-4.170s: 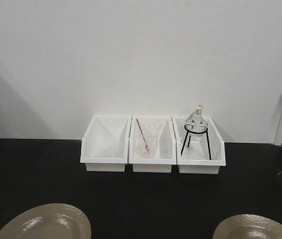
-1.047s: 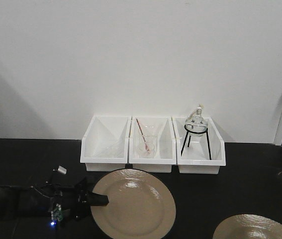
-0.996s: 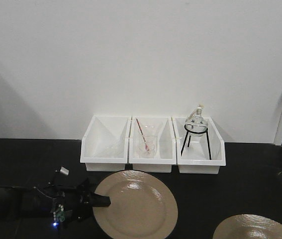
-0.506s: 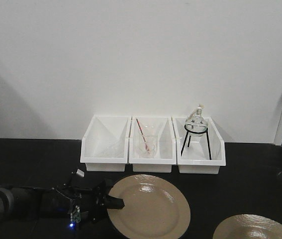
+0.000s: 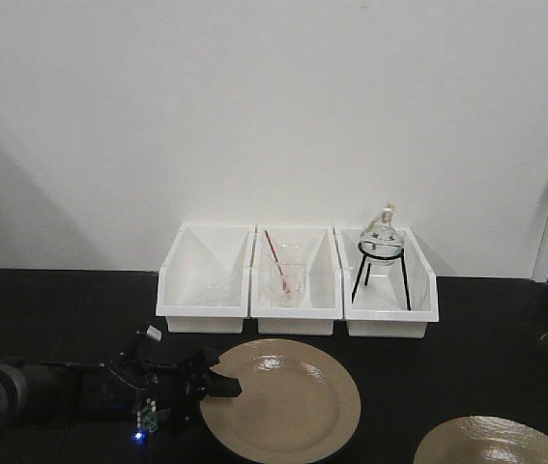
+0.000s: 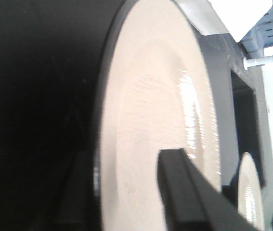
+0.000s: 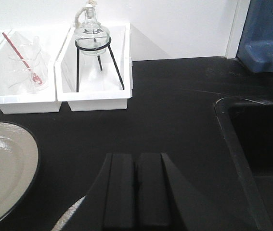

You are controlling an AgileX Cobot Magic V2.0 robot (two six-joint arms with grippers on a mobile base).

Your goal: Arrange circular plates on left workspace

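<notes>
1. The left tool (image 5: 221,385) reaches in from the left, low over the black desk (image 5: 51,309). It is open around the left rim of a tan circular plate (image 5: 288,398).
2. Left wrist view: one black finger (image 6: 182,192) lies over the glossy top face and the other finger (image 6: 78,192) sits below the dark rim. The rim is between them.
3. The first plate sits just in front of the middle white bin (image 5: 298,324), near the centre of the front view. Whether it rests flat on the desk or is raised off it cannot be told.
4. A second plate (image 5: 494,443) lies on the desk at lower right, cut off by the frame edge and apart from the first.
5. The right tool (image 7: 136,158) has its fingers pressed together with nothing between them. It is at the edge of the second plate, with the sink basin (image 7: 264,159) to its right.
6. Three white bins stand in a row against the wall.
   - The left bin (image 5: 204,324) holds something glassy that is too faint to identify.
   - The middle bin holds a glass beaker (image 5: 286,283) with a red rod (image 5: 272,247).
   - The right bin (image 5: 391,326) holds a round flask (image 7: 92,32) on a black tripod (image 7: 116,69).
</notes>
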